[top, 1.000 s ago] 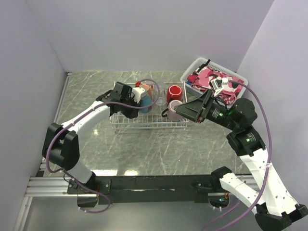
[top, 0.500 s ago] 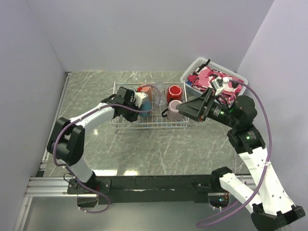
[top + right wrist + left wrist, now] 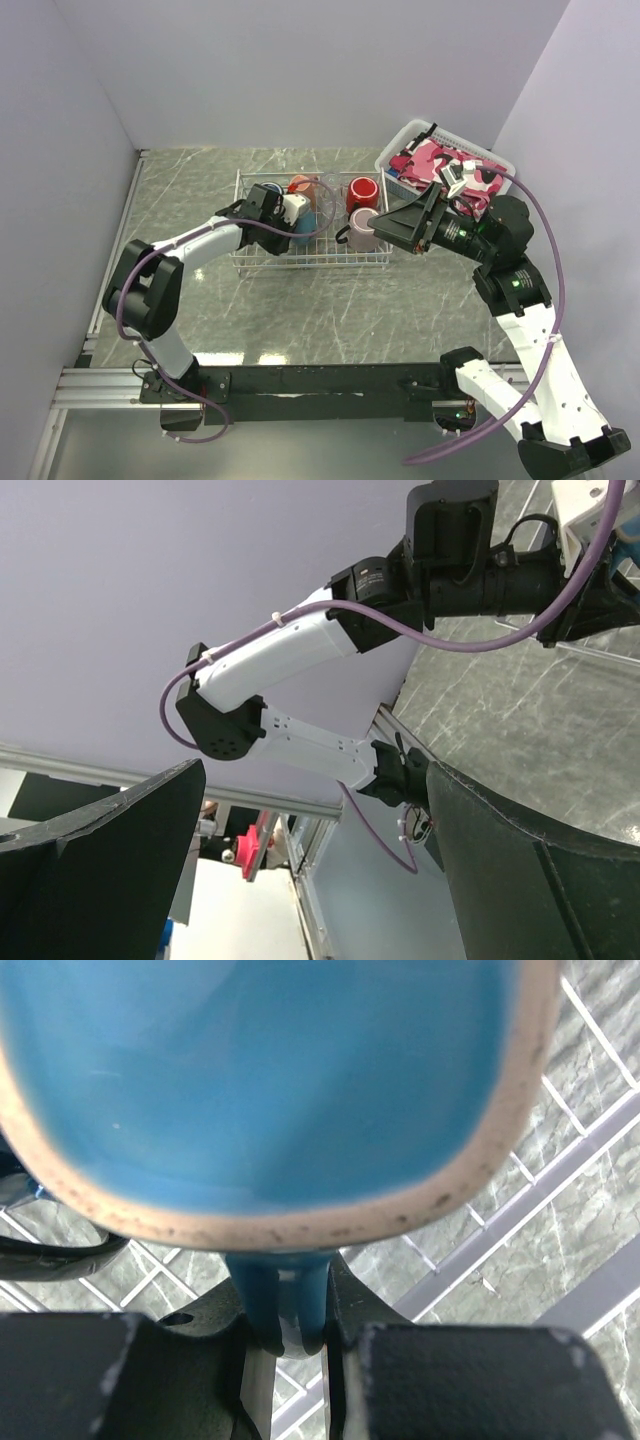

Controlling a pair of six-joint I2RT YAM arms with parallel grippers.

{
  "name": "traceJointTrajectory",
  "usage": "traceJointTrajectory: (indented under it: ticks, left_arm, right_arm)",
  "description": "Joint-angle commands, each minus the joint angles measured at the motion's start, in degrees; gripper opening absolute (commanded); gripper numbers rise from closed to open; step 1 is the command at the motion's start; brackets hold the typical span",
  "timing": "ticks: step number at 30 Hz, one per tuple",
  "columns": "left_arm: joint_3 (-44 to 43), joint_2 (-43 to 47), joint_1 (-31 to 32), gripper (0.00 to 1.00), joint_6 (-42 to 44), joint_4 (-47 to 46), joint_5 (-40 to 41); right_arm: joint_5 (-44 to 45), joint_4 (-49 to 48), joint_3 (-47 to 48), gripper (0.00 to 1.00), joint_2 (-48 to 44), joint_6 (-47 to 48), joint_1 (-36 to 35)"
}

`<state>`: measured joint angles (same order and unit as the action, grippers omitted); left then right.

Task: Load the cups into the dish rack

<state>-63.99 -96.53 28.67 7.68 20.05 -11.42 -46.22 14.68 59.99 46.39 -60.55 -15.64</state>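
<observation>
The rack (image 3: 246, 264) stands mid-table (image 3: 330, 300), long sides running from 9 to 3 o'clock. The basket (image 3: 398, 152) sits just beside its 1 o'clock corner. Inside the rack, at the 3 o'clock end, the rear mug (image 3: 362, 193) stands behind the front mug (image 3: 364, 234). Along the 12 o'clock side stands a glass (image 3: 326, 184), with a third mug (image 3: 300, 184) just at its 9 o'clock. The left gripper (image 3: 285, 1335) reaches in from 9 o'clock, the held mug (image 3: 260, 1080) at its 3 o'clock, the handle between its fingers. The right gripper (image 3: 392, 230) is at the front mug's 3 o'clock, well above it.
</observation>
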Motion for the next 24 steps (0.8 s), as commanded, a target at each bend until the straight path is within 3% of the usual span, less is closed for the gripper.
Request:
traceJointTrajectory:
  ticks: [1,6,12,15,23,24]
  left_arm:
    - [0.27,-0.41,1.39,0.01,-1.18,-2.56,-0.71]
    - [-0.87,-0.85,1.92,0.02,0.05,-0.99,0.08]
    - [-1.32,-0.15,2.01,0.16,0.84,1.13,2.19]
    - [-1.75,0.29,2.45,0.31,0.93,2.62,4.12]
    - [-1.84,2.57,2.71,0.42,0.76,4.9,5.09]
    - [-2.37,3.19,2.71,0.53,0.32,6.04,4.74]
  right_arm:
    - [-1.59,-1.23,2.24,1.0,0.19,0.7,0.87]
    - [-1.95,-0.88,2.42,1.0,0.1,0.88,1.22]
    - [-2.21,-1.4,1.71,1.0,-0.34,0.44,1.49]
    - [-2.39,-2.11,1.01,1.0,-0.34,0.09,1.66]
    - [-2.83,-3.0,0.48,1.0,-0.34,-0.09,1.66]
    - [-2.74,-2.47,0.66,1.0,-0.34,0.35,1.66]
